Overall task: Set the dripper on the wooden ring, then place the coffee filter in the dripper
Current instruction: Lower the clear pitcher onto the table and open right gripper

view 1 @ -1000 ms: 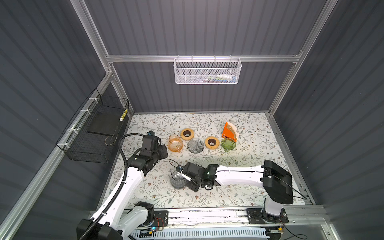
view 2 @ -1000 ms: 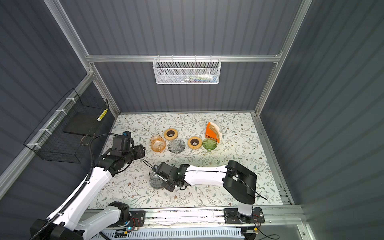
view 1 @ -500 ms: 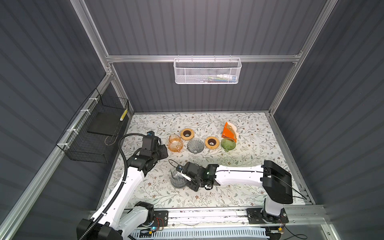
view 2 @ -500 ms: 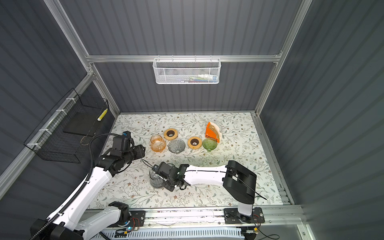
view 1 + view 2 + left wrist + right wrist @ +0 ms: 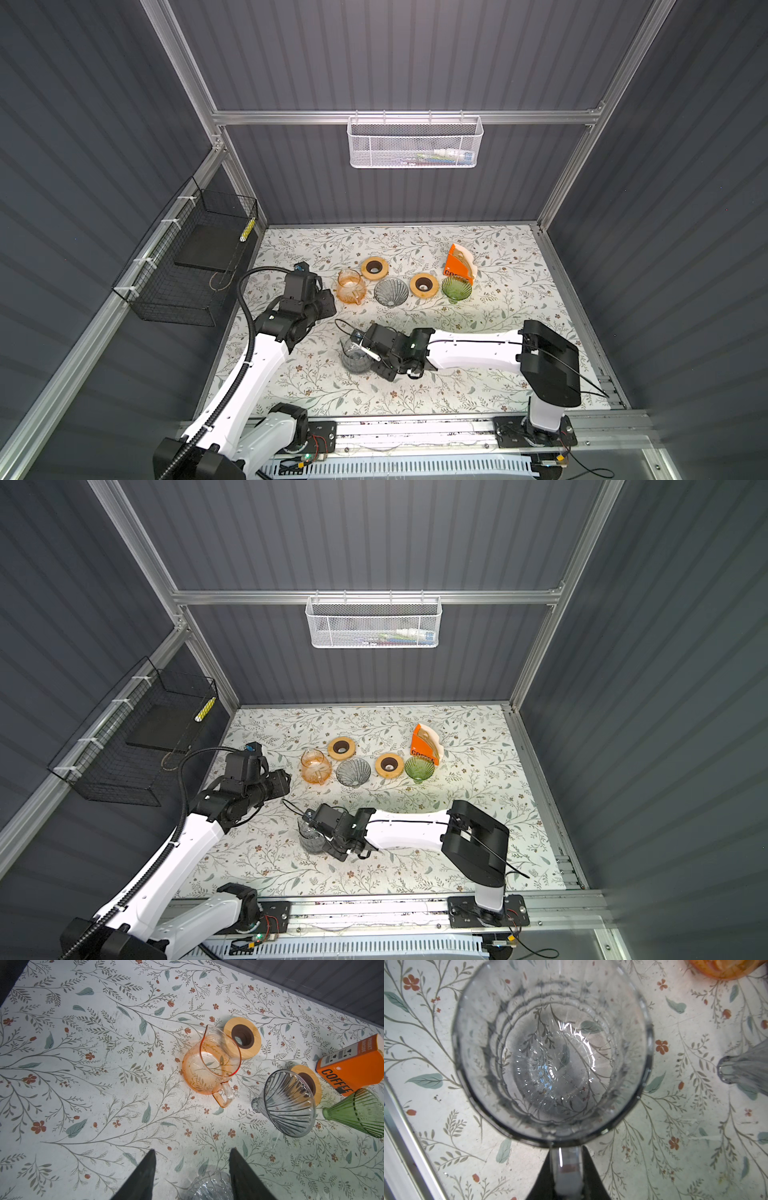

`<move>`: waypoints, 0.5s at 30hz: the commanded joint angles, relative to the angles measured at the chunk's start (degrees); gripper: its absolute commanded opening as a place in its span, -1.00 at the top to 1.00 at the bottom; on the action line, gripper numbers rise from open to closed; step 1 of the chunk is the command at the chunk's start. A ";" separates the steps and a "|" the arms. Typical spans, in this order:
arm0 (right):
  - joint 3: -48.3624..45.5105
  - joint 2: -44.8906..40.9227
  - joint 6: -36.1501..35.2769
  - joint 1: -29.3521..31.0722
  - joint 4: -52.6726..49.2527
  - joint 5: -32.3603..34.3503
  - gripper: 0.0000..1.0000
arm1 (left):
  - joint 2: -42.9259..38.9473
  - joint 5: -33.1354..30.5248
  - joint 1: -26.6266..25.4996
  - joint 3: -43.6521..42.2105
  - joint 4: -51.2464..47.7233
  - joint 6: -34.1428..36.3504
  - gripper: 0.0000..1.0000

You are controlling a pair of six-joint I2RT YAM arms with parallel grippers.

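Nothing moved: right tool (image 5: 568,1158) grips grey pitcher (image 5: 550,1053), left tool (image 5: 192,1149) gapes, grey dripper (image 5: 288,1105) beyond.

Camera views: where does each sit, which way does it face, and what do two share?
Top views: high above the front rail, looking down on the table; left arm and right arm show.
Left wrist: behind the open left gripper, facing the orange carafe and grey dripper.
Right wrist: straight down into the grey pitcher, right gripper shut on its handle.
Shared: both wrist views catch the grey dripper.
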 commanded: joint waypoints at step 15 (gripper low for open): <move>1.88 0.72 -1.00 0.13 -2.61 5.45 0.30 | -1.33 0.61 -0.32 -0.39 -1.07 0.87 -0.15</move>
